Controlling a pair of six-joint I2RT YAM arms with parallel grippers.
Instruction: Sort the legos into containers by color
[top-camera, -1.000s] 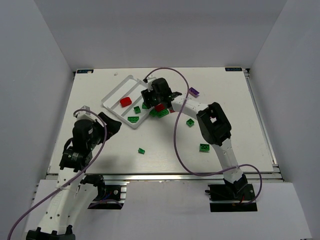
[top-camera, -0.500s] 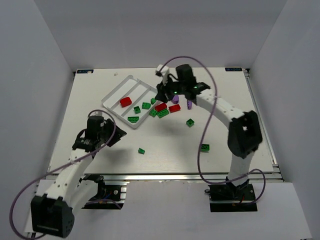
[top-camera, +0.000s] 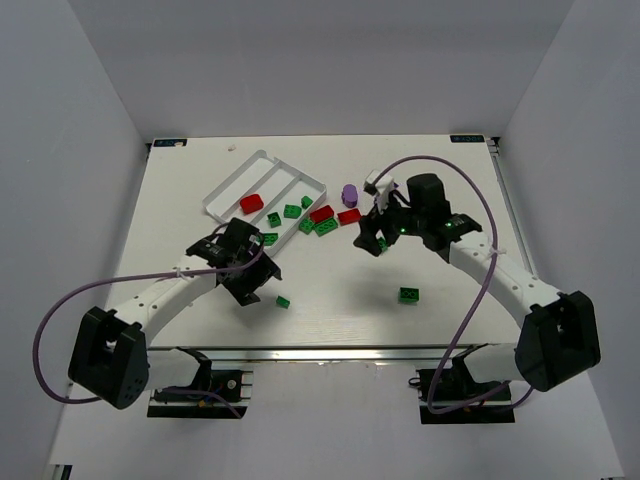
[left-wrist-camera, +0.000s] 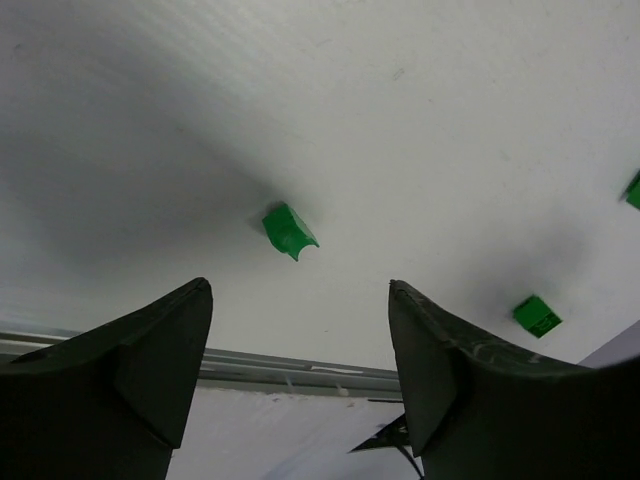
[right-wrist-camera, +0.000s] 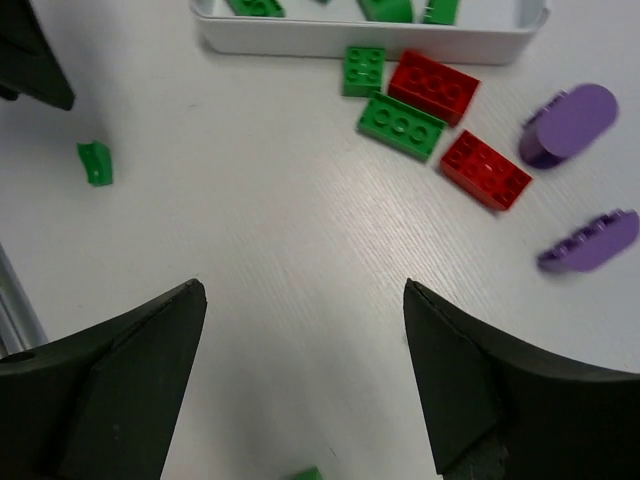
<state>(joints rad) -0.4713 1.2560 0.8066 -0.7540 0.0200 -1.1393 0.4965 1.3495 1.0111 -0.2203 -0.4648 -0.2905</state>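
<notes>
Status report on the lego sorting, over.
Left gripper open, empty, small green brick just ahead. Right gripper open, empty, over bare table. Red, green, purple bricks loose outside tray. Nothing blocking.

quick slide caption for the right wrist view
Open right gripper over the white table, with red, green and purple studded plastic bricks lying just outside the white plastic tray.

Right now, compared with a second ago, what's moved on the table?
The right gripper swung from the tray toward the near right and hangs open, empty. The left gripper came down to the small green lego, open, not touching it. The tray and the legos in it stayed put.
</notes>
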